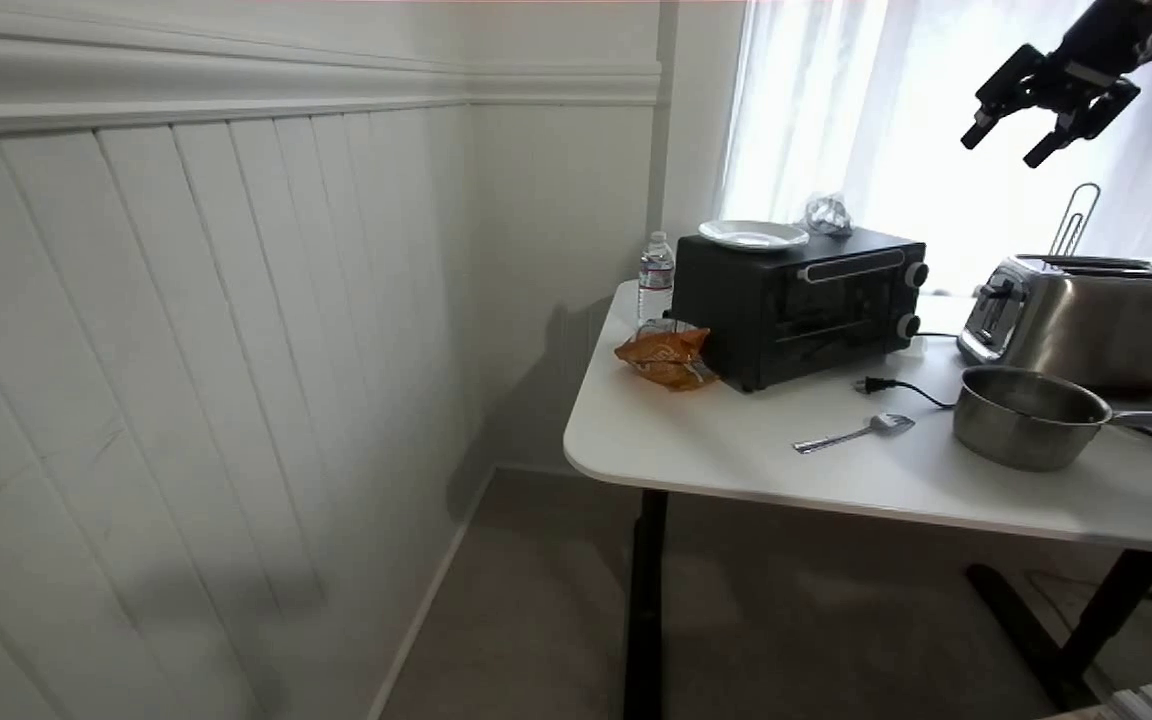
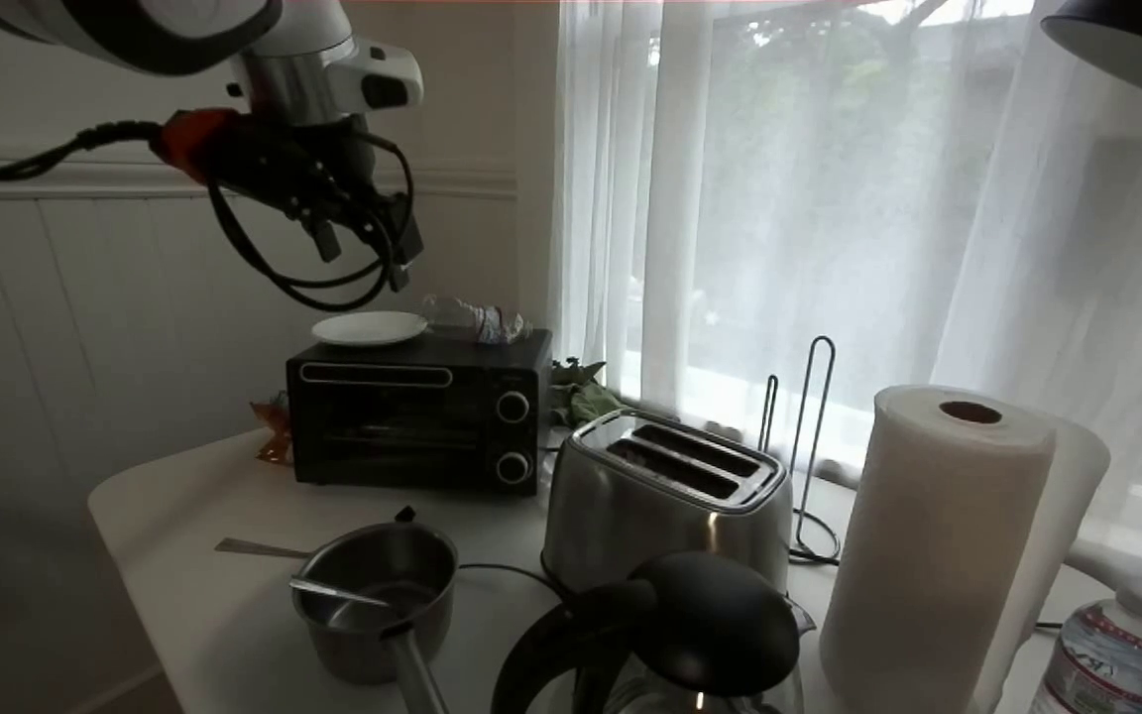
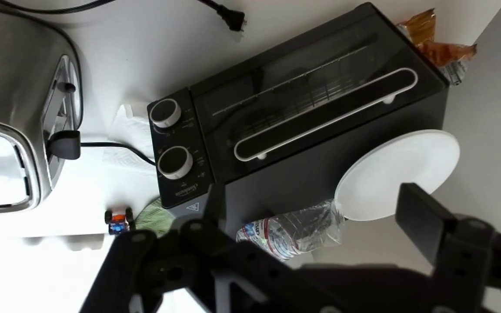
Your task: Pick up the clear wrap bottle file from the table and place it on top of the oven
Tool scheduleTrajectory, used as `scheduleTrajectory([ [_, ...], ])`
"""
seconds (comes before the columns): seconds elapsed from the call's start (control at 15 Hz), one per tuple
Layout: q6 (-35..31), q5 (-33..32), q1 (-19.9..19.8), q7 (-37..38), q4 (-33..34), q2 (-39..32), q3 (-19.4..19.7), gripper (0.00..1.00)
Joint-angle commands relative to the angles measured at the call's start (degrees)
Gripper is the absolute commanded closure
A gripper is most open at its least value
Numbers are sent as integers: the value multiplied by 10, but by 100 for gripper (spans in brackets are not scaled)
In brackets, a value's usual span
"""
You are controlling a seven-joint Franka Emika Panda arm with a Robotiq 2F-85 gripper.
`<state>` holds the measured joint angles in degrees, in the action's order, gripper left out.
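Note:
The clear wrap bottle file, a crumpled see-through plastic item with a red, white and blue label, lies on its side on top of the oven, against the white plate. It shows in both exterior views (image 1: 828, 214) (image 2: 467, 317) and in the wrist view (image 3: 305, 228). The oven (image 1: 836, 300) is a black box on the white table (image 1: 736, 450); it also shows in the wrist view (image 3: 272, 187). My gripper (image 1: 1005, 144) is open and empty, up in the air and apart from the item. In the wrist view its two fingers (image 3: 313, 202) stand wide apart.
The white plate (image 1: 754, 235) lies on the oven. An orange snack bag (image 1: 671, 357) and a water bottle (image 1: 656, 275) stand beside the oven. A silver toaster (image 2: 660, 496), saucepan (image 2: 383, 585), fork (image 1: 856, 433), coffee pot (image 2: 710, 625) and paper towel roll (image 2: 928, 535) are on the table.

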<state>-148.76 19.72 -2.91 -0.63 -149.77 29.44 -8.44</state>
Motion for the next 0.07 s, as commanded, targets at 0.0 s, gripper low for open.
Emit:
scheduleTrajectory([
  [0.0, -3, -26, 28, 19, -1, -1, 28, 0],
])
